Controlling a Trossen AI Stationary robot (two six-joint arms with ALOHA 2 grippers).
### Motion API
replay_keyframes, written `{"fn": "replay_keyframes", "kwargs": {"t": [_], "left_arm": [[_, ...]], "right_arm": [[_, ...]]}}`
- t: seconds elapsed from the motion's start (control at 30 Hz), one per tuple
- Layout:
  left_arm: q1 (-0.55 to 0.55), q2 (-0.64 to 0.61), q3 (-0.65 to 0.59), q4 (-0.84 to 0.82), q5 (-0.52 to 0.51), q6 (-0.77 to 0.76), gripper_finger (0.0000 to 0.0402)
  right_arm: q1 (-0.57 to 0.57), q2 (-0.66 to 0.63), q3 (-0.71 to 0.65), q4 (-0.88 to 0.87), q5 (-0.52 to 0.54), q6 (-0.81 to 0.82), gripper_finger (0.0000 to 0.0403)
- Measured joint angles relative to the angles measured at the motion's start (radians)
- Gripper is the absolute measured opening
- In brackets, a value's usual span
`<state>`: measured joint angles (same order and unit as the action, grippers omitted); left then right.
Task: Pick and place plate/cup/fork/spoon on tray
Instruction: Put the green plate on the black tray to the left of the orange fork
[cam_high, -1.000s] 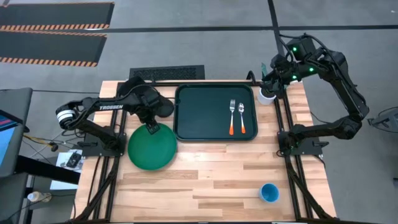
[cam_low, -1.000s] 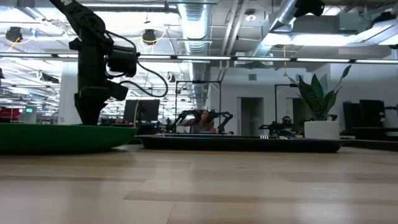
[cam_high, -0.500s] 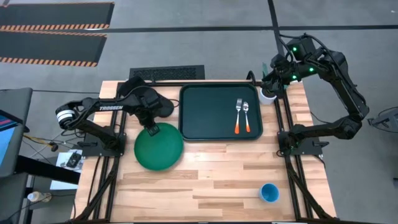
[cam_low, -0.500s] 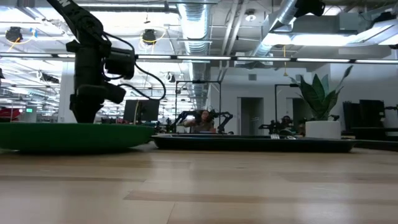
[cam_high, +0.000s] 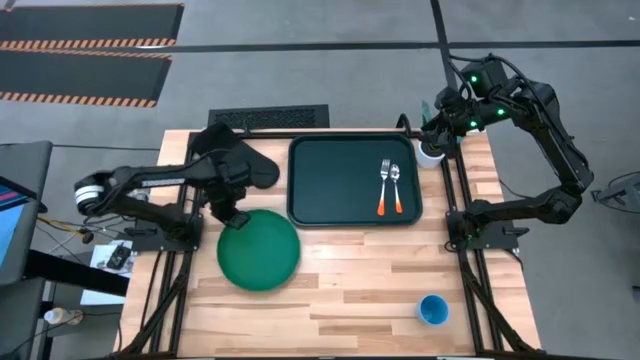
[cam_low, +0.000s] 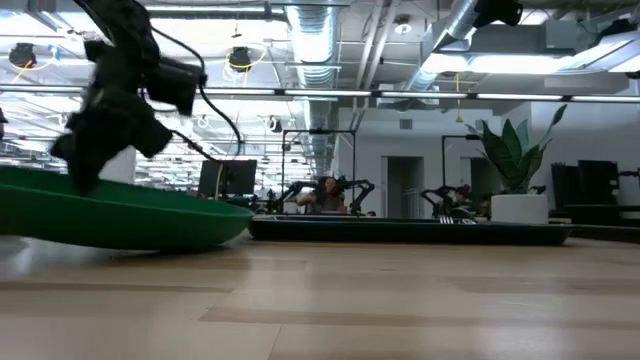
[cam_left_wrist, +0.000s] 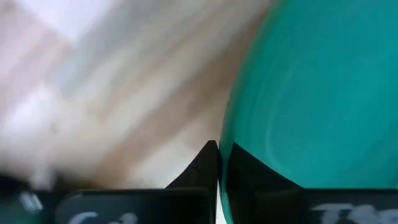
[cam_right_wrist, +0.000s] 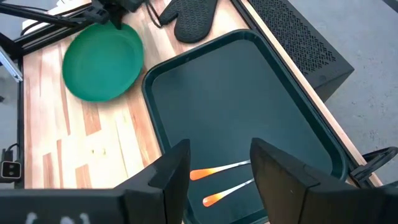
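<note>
The green plate (cam_high: 262, 252) lies left of the dark tray (cam_high: 340, 190), and my left gripper (cam_high: 231, 214) is shut on its far-left rim. The plate is tilted, its held side raised (cam_low: 40, 190). The fork (cam_high: 383, 186) and the spoon (cam_high: 397, 188) lie side by side on the tray's right part. The blue cup (cam_high: 433, 310) stands on the table at the near right. My right gripper (cam_right_wrist: 217, 169) hangs open above the tray's far right corner, with nothing between its fingers. My left gripper pinches the plate's rim (cam_left_wrist: 222, 155) at its far-left side, one finger (cam_left_wrist: 202, 167) outside the rim and the other (cam_left_wrist: 255, 177) on the plate's inner face. The fingers come from above, slanting down. The held side is raised; the opposite edge (cam_low: 235, 232) stays low by the table.
A black oven mitt (cam_high: 258, 170) lies on the table between the plate and the tray's far left corner. A white pot with a green plant (cam_high: 430, 153) stands at the tray's far right corner. Bare wood stretches along the table's near half.
My left gripper has shut on the plate's rim, moved toward the near edge and lifted that side, so the plate now tilts. The plate has shifted toward the table's right and near edges. The tray with fork and spoon has slid a little to the right.
</note>
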<state>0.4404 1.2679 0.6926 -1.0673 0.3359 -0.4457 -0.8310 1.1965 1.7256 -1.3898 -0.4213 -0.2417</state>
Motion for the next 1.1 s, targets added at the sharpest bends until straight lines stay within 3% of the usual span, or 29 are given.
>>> {"fn": "replay_keyframes", "kwargs": {"t": [0.2,0.43,0.6,0.87,1.1], "left_arm": [[-0.037,-0.2,0.073,-0.019,0.033,-0.302,0.0],[-0.022,-0.292,0.152,0.179,-0.264,-0.644,0.0],[-0.013,-0.176,0.152,0.332,-0.352,-0.699,0.0],[-0.013,0.099,0.151,0.582,-0.333,-0.736,0.0],[-0.013,0.25,0.151,0.737,-0.273,-0.777,0.0]], "right_arm": [[0.0,0.0,0.0,0.0,0.0,-0.002,0.0186],[0.0,0.0,0.0,0.0,0.0,-0.002,0.0181],[0.0,0.0,0.0,0.0,0.001,-0.002,0.018],[0.0,0.0,0.0,-0.001,0.001,-0.002,0.0176],[0.0,0.0,0.0,-0.001,0.001,-0.002,0.0176]]}}
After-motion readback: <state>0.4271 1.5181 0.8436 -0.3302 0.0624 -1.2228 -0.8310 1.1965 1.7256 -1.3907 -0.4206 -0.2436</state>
